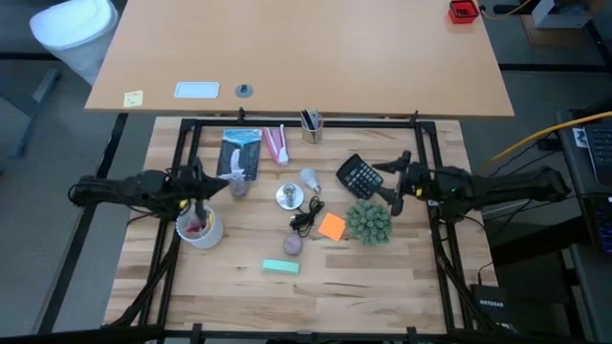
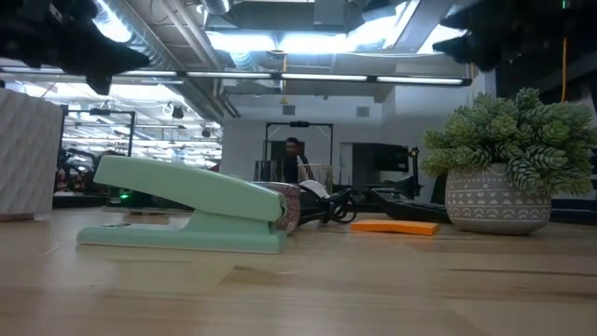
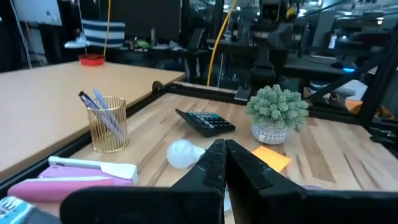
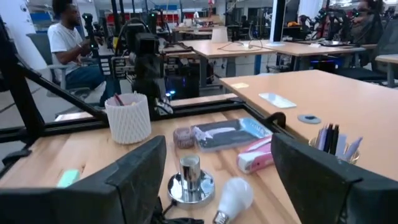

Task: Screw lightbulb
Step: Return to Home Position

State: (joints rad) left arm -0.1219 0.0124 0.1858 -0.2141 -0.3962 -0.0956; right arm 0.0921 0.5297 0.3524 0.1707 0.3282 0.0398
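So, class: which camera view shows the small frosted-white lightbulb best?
The right wrist view: the small frosted-white lightbulb lies close, globe and screw base both visible. The left wrist view shows mainly its globe; the high view shows the bulb small, from above; the low view shows only a little of it.

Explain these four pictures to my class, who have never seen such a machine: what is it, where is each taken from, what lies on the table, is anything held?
It is a robot with two dark arms at a wooden table. One picture looks straight down, one level across the table top, one from each wrist. The left gripper is shut and empty; the right gripper is open and empty. On the table lie the lightbulb, on its side beside a shiny silver disc with a black cord, a calculator, a potted plant, an orange note and a green stapler.
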